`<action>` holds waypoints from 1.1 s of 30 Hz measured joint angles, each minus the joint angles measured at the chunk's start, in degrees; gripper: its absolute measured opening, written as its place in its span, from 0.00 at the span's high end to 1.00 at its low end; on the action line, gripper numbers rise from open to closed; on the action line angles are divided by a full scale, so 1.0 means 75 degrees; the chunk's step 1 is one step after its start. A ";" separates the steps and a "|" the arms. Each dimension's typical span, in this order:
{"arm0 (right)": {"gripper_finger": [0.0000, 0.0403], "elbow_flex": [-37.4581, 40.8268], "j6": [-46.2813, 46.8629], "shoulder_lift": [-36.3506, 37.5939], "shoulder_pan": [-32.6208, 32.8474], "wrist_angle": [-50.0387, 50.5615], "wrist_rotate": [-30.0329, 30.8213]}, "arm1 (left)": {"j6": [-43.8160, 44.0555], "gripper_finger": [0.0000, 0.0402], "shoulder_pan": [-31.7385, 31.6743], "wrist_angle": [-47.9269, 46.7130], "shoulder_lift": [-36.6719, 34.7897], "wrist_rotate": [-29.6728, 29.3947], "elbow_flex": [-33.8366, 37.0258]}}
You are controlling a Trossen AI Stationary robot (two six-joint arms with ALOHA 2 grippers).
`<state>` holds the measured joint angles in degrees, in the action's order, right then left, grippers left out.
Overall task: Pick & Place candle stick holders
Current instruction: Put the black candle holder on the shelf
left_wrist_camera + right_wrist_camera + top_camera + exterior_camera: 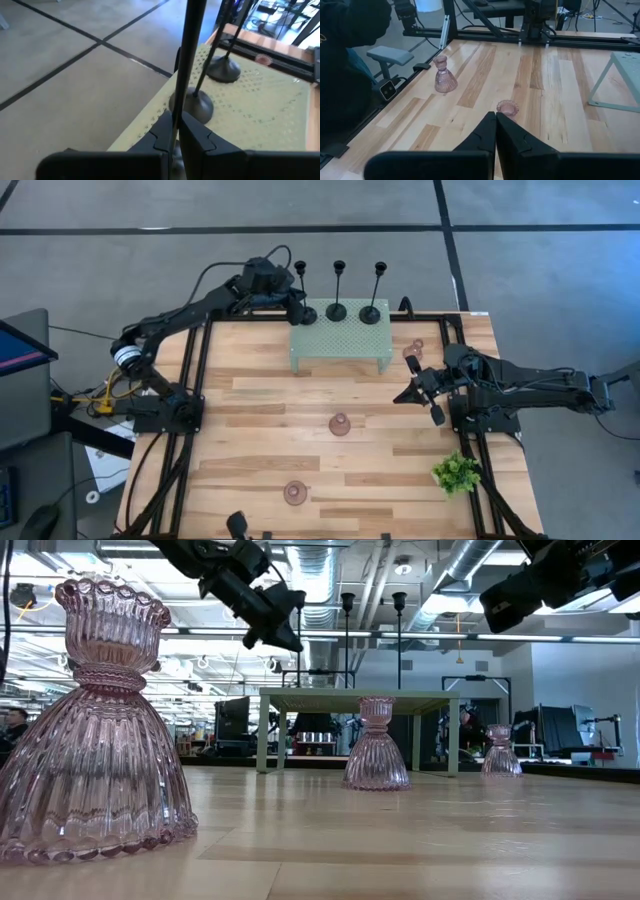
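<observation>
Three slim black candle stick holders stand in a row on the mint-green mesh shelf (pixel 340 345) at the table's far edge. My left gripper (pixel 175 135) is shut on the leftmost one (pixel 303 290). The other two (pixel 337 308) (pixel 371 310) rest on their round bases. Three pinkish glass holders stand on the wood, one at mid-table (pixel 340 424), one toward the near edge (pixel 296 492) and one right of the shelf (pixel 415 348). My right gripper (pixel 425 395) hangs shut and empty over the right side. My left gripper pinches the leftmost black holder's thin stem (pixel 179 107), about halfway up, between its two fingers. The fingers come slanting down from the table's far left and lie across the stem. The holder is upright with its base (pixel 306 314) at the shelf's far left corner. My fingers hide whether it rests there.
A small green leafy plant (pixel 457 473) sits near the right edge toward the front. Black frame rails run along the table's left and right sides. A wide stretch of bare wood lies between the shelf and the pink holders.
</observation>
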<state>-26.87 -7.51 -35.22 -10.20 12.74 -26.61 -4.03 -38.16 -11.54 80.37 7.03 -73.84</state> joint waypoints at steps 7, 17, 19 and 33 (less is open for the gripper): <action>1.00 0.0000 0.0000 0.0000 0.0000 0.0001 0.0013 | -0.0003 0.96 0.0001 0.0173 0.0152 0.0007 -0.0003; 1.00 0.0000 0.0000 0.0000 0.0000 0.0010 0.0012 | -0.0003 0.89 0.0030 0.0223 0.0115 -0.0015 0.0012; 1.00 0.0000 0.0000 0.0000 0.0000 0.0010 0.0012 | -0.0003 0.88 0.0038 0.0236 0.0115 -0.0018 0.0017; 1.00 -0.0003 0.0003 0.0000 0.0000 0.0013 0.0012 | -0.0029 0.77 0.0045 0.0341 0.0098 -0.0018 0.0017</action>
<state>-26.89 -7.49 -35.22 -10.20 12.84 -26.52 -4.25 -37.82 -8.98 81.11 6.90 -73.71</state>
